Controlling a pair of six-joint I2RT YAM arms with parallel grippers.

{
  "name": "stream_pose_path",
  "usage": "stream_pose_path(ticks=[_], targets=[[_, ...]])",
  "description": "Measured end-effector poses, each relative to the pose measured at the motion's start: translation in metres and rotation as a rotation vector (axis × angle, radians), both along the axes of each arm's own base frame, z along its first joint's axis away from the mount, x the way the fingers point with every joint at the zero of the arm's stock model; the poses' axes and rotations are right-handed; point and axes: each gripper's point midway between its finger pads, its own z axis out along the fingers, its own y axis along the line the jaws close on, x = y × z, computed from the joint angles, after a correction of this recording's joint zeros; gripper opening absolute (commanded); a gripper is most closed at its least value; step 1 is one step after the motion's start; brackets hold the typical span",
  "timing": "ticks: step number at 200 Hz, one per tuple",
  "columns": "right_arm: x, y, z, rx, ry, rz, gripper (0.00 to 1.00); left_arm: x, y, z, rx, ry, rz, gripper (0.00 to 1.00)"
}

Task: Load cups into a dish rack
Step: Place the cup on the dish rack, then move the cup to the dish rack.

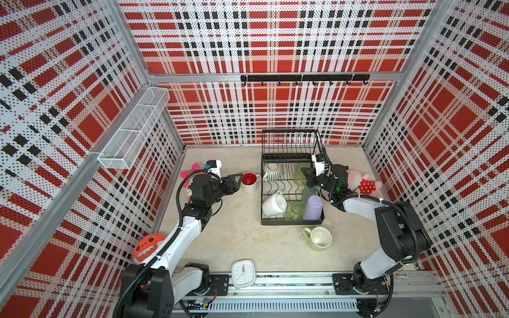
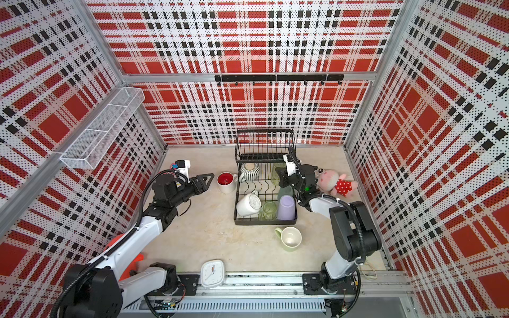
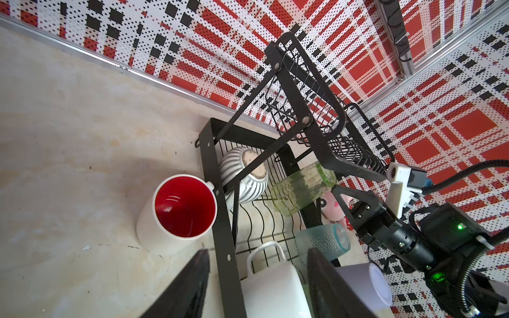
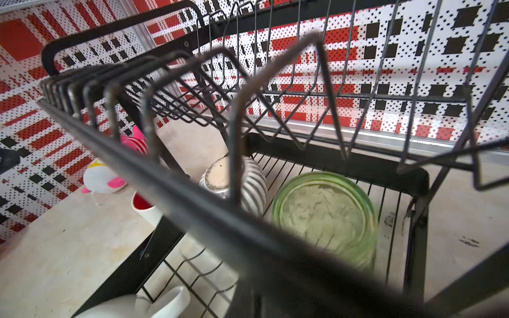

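The black dish rack (image 1: 292, 222) (image 2: 264, 222) stands at the back of the table. On its lower tier are a ribbed white mug (image 1: 271, 172), a green glass (image 1: 298, 171) (image 4: 325, 212), a teal tumbler (image 3: 322, 241), a lavender tumbler (image 1: 314, 208), a second green glass (image 1: 294, 210) and a white mug (image 1: 274, 205). A red-inside mug (image 1: 249, 181) (image 3: 183, 206) stands upright just left of the rack. My left gripper (image 1: 238, 179) (image 3: 258, 250) is open beside it, holding nothing. My right gripper (image 1: 307, 176) (image 4: 257, 297) is shut and empty under the upper basket, next to the back green glass. A pale-green mug (image 1: 319, 238) sits in front of the rack.
A pink plush doll (image 1: 360, 181) lies right of the rack behind my right arm. Another plush (image 1: 190, 172) lies at the far left, an orange plush (image 1: 146, 246) under my left arm. A white square clock (image 1: 243, 272) rests on the front rail. A white mesh basket (image 1: 132, 129) hangs on the left wall.
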Motion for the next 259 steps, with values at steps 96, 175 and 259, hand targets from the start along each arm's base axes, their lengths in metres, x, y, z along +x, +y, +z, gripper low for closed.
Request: stream_pose_path(ticks=[96, 175, 259], targets=[[-0.040, -0.017, 0.002, -0.317, -0.181, 0.070, 0.00, 0.007, 0.000, -0.021, -0.034, 0.070, 0.021, 0.60], [-0.016, -0.021, 0.051, -0.850, -0.381, 0.222, 0.00, 0.008, 0.001, -0.036, -0.033, 0.125, 0.028, 0.60], [-0.020, -0.027, -0.032, -1.245, -0.291, 0.551, 0.00, 0.011, -0.001, -0.053, -0.028, 0.175, 0.022, 0.60]])
